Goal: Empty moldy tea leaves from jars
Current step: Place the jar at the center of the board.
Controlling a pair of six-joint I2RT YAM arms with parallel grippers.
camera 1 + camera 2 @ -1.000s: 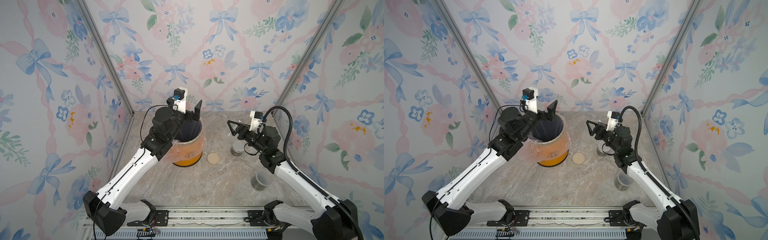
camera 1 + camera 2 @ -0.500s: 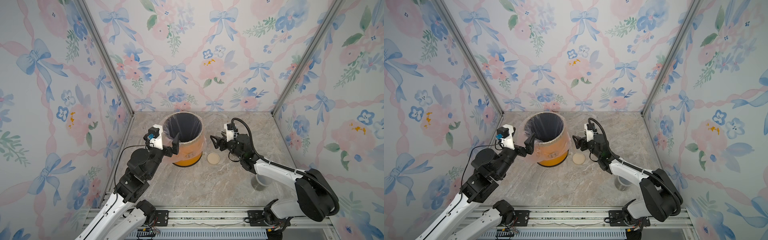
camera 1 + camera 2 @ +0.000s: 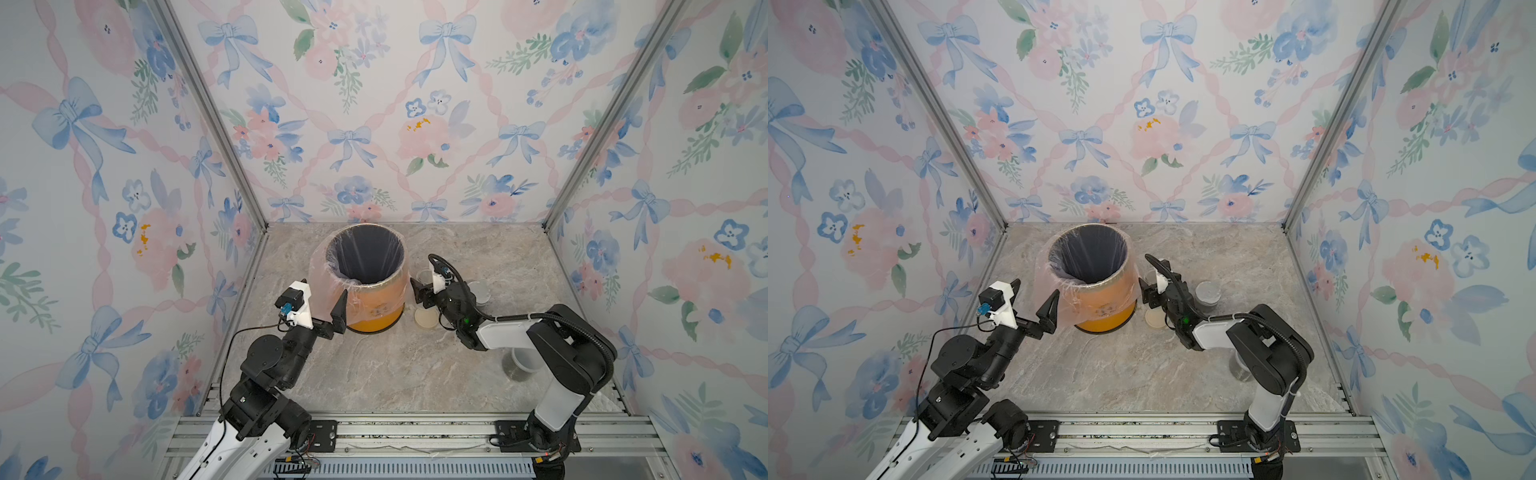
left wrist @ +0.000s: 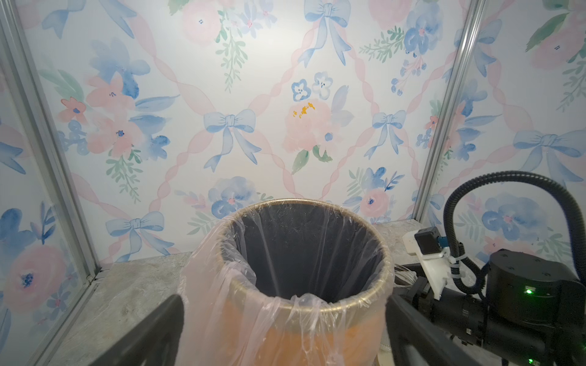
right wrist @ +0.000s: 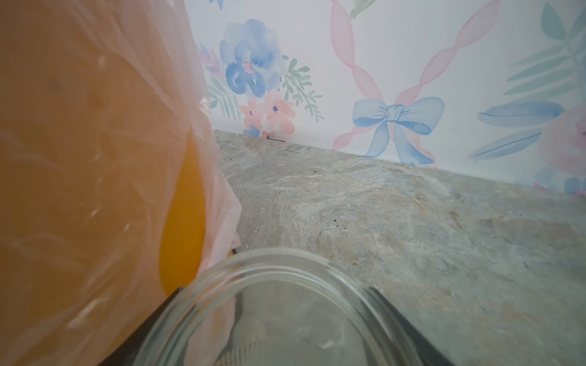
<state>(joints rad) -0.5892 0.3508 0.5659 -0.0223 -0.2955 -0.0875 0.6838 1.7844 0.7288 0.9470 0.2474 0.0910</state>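
My right gripper (image 3: 420, 291) (image 3: 1148, 293) is shut on a clear lidless jar (image 3: 424, 277) (image 3: 1150, 276) (image 5: 285, 263), low beside the orange bin's right side. The jar looks empty in the right wrist view, with a black finger (image 5: 152, 323) on each side. A beige lid (image 3: 426, 318) (image 3: 1155, 318) lies flat just in front of it. A silver-lidded jar (image 3: 480, 291) (image 3: 1207, 293) stands to the right. A third jar (image 3: 517, 365) (image 3: 1239, 368) at the front right holds dark tea leaves (image 3: 515, 374) at its bottom. My left gripper (image 3: 322, 301) (image 3: 1034, 301) (image 4: 285, 336) is open and empty at the bin's front left.
The orange bin (image 3: 376, 309) (image 3: 1106, 309) (image 4: 364, 304) has a clear plastic liner over its rim and stands mid-table toward the back. Flowered walls close in the back and both sides. A metal rail (image 3: 415, 432) runs along the front edge.
My left arm has pulled back and come down from over the bin to its front left. My right gripper has swung left and down with the jar to the bin's right side.
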